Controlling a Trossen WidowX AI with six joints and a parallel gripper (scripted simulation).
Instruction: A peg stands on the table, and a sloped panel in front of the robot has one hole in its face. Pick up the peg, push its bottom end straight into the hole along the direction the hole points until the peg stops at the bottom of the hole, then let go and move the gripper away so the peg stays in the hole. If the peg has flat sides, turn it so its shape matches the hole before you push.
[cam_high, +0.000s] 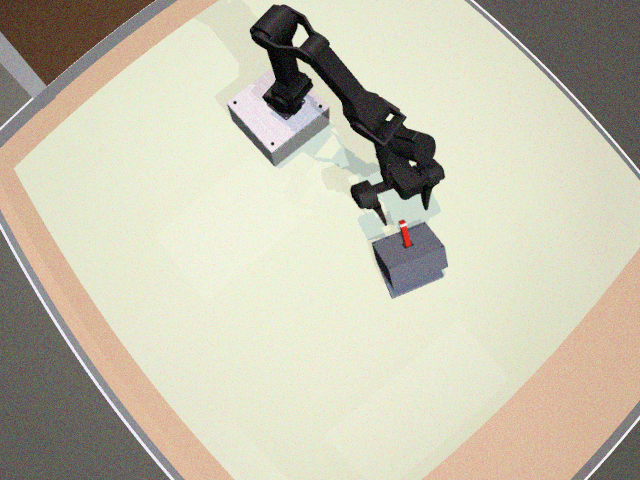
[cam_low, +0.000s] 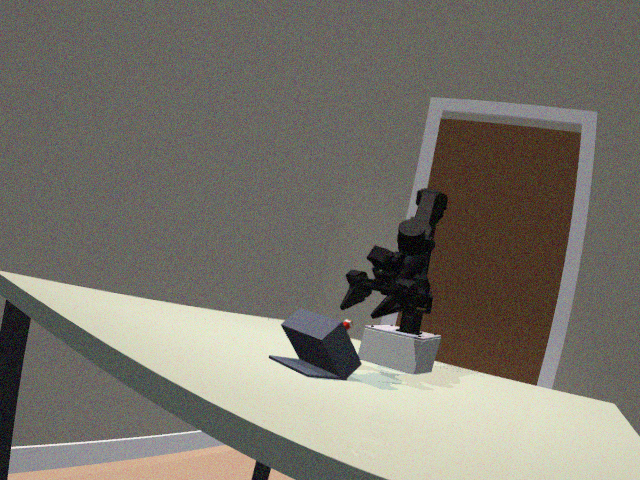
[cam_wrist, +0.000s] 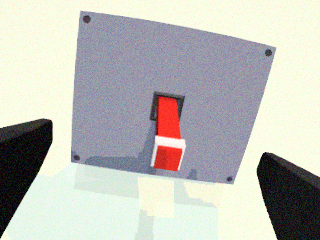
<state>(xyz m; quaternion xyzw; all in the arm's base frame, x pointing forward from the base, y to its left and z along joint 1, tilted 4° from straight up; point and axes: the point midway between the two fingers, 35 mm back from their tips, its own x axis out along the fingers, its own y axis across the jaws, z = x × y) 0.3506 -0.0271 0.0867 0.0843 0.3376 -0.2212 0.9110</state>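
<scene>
A red square-sided peg (cam_high: 404, 234) (cam_low: 346, 323) (cam_wrist: 168, 132) sticks out of the hole in the sloped grey panel (cam_high: 421, 242) (cam_low: 320, 343) (cam_wrist: 214, 67), its bottom end inside the hole. In the wrist view its white-banded top end points at the camera. My gripper (cam_high: 404, 209) (cam_low: 364, 304) is open and empty. It hangs a short way back from the peg's top end, apart from it. In the wrist view its two black fingers show at the left and right edges, wide of the peg.
The arm's grey base block (cam_high: 268, 129) (cam_low: 400, 348) stands behind the panel. A flat foot plate (cam_low: 299, 365) juts out from the panel's side away from the arm. A brown door (cam_low: 506, 248) is behind the table.
</scene>
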